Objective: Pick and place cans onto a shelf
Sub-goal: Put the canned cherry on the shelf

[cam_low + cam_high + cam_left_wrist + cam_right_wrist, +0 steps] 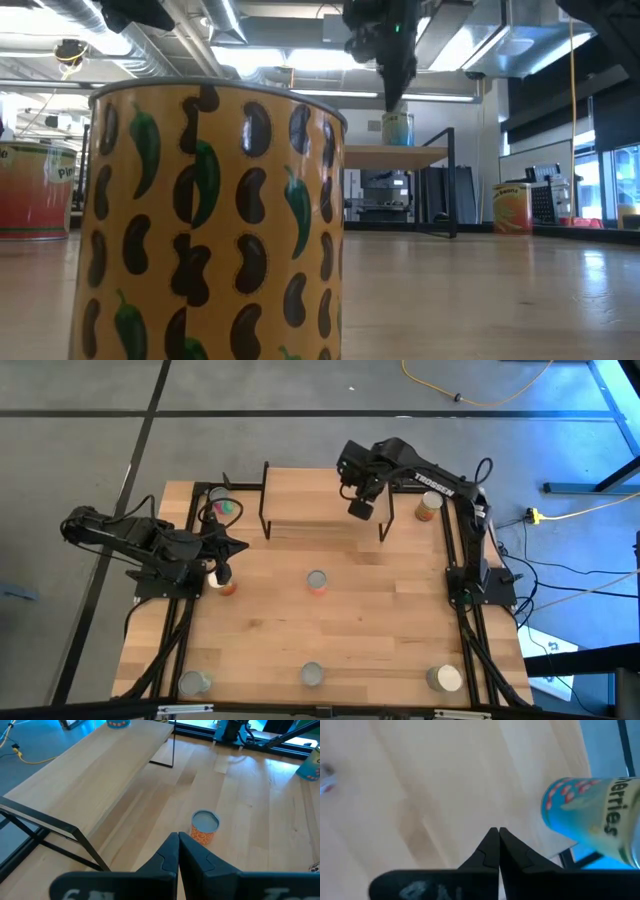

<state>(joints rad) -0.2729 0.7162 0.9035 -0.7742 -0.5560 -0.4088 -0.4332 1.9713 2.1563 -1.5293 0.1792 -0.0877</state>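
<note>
Yellow bean-print can [215, 225] is filling the low view; left end effector [178, 851], fingers pressed together and empty, is pointing at the upright orange can [204, 826] just ahead.

wood table [380, 620] carries the shelf [310, 500] at its far middle. cans on table: one centre [317, 581], three along near edge [193, 683] [312, 675] [444, 678], one far right [429, 504], one far left [222, 509].
</note>
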